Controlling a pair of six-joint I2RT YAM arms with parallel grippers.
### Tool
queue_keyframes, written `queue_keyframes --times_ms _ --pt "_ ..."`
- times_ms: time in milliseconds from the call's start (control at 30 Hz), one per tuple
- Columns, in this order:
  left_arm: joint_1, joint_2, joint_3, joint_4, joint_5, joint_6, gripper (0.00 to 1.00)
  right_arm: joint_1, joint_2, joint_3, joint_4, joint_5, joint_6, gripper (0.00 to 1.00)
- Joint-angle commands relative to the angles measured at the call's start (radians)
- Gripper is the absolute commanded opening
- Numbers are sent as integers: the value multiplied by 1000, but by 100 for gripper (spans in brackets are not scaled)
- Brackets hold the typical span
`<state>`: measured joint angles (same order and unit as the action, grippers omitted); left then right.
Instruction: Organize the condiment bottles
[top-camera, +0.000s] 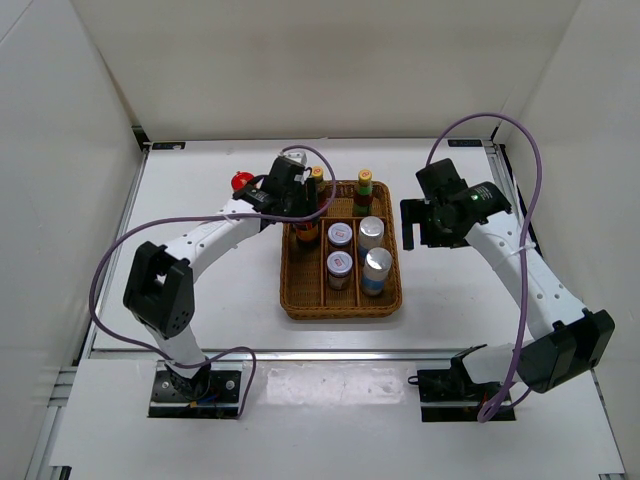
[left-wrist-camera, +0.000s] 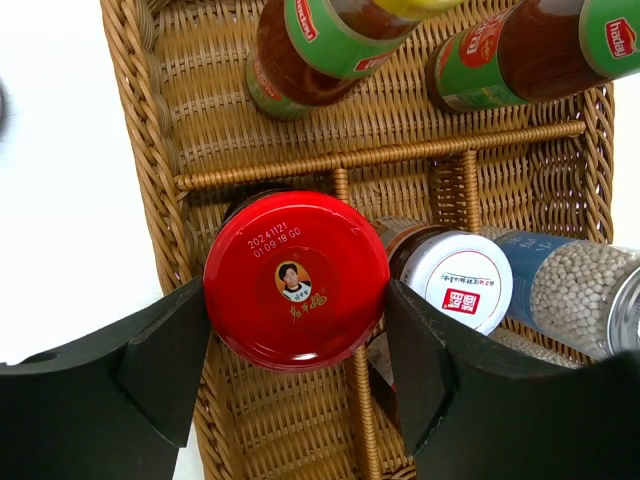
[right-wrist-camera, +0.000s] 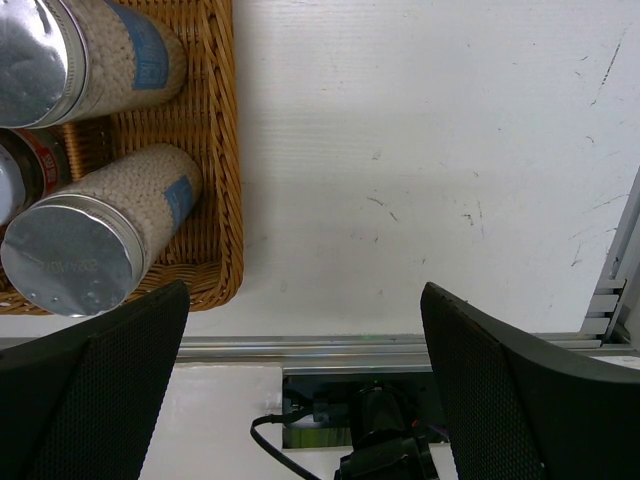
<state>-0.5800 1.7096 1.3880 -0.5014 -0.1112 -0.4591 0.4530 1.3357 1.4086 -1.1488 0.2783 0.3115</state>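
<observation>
The left gripper (left-wrist-camera: 296, 335) jaws clench a red-capped jar (left-wrist-camera: 296, 275) in the tray (left-wrist-camera: 158, 200), left compartment; the right gripper (right-wrist-camera: 305, 390) jaws are released.

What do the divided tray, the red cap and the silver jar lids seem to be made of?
Divided tray: woven wicker or rattan, matte brown; the strands show.
Red cap: smooth painted metal or plastic, unclear which; printing sits on it.
Silver lid: probably metal, brushed, softly reflective.
</observation>
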Motion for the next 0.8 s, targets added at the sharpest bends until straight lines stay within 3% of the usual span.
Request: queue_keyframes --times_ms 0,33,67,100,233,400,467,567,667,767 --pt "-1 -41 14 57 22 16 49 -2 -24 1 14 6 8 99" --pt "-1 -41 14 57 22 26 62 -2 -24 1 14 6 8 99" --pt "-1 -51 14 57 22 27 85 -2 -24 1 14 6 8 99" --pt "-1 -65 14 57 22 36 99 -2 -24 1 14 6 8 99" --pt "-1 -110 23 35 -16 72 99 -2 -24 1 14 6 8 99" --pt "-1 -202 72 26 -250 169 99 -2 -24 1 14 6 8 99" --pt "55 -211 91 26 -298 180 99 -2 -24 1 14 6 8 99" --pt "176 -197 100 26 -262 140 99 -2 -15 1 14 6 8 99" --pt "294 -142 100 26 -135 106 99 -2 -15 1 23 6 8 99" --pt "344 -68 125 26 -42 117 99 -2 -15 1 23 6 8 99"
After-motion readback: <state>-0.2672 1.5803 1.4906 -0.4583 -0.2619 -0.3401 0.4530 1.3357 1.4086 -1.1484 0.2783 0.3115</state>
